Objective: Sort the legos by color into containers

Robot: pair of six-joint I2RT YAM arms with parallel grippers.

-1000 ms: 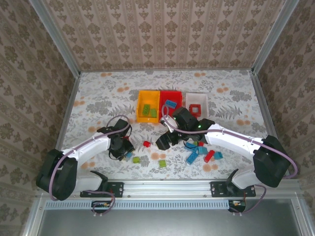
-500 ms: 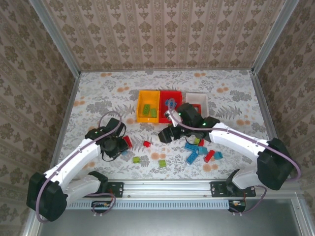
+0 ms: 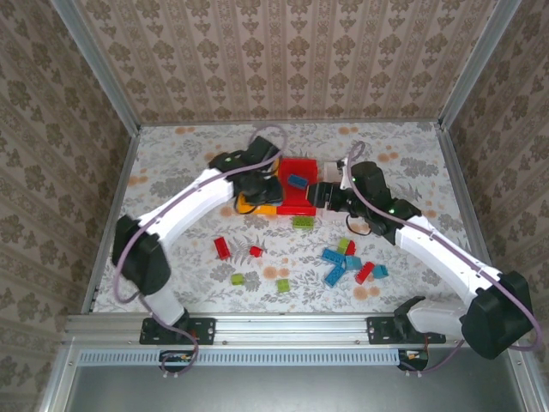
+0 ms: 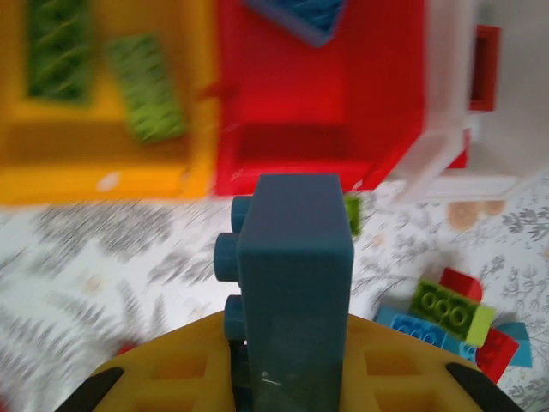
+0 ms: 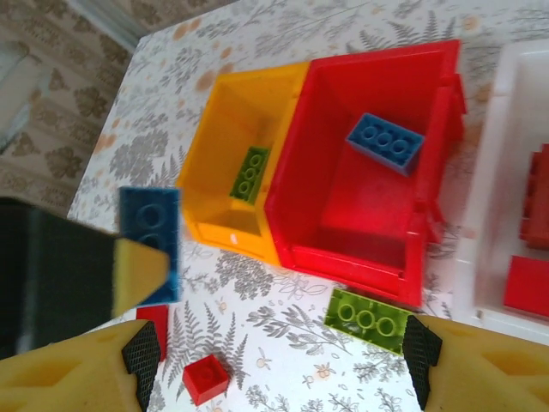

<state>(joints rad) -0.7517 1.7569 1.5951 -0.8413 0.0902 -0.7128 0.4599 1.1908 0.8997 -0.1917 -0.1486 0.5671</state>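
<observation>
My left gripper (image 3: 257,184) is shut on a blue lego (image 4: 292,257), held upright just short of the containers. In the left wrist view the orange-yellow bin (image 4: 103,176) holds two green legos, the red bin (image 4: 300,163) holds a blue one (image 4: 296,15), and the white bin (image 4: 446,112) holds red pieces. My right gripper (image 5: 281,360) is open and holds nothing, high over the table before the red bin (image 5: 343,257). A green lego (image 5: 369,319) lies just inside its right fingertip. The held blue lego (image 5: 150,240) shows at the left of that view.
Loose legos lie on the flowered table: two red ones (image 3: 222,247) at the left, green ones (image 3: 282,285) near the front, and a mixed blue, red and green heap (image 3: 347,262) at the right. The green lego (image 3: 302,221) sits before the red bin (image 3: 296,202).
My left arm has swung from the near-left table up to the bins with the blue lego shut in it. My right gripper drew back from the table's middle toward the red and white bins.
</observation>
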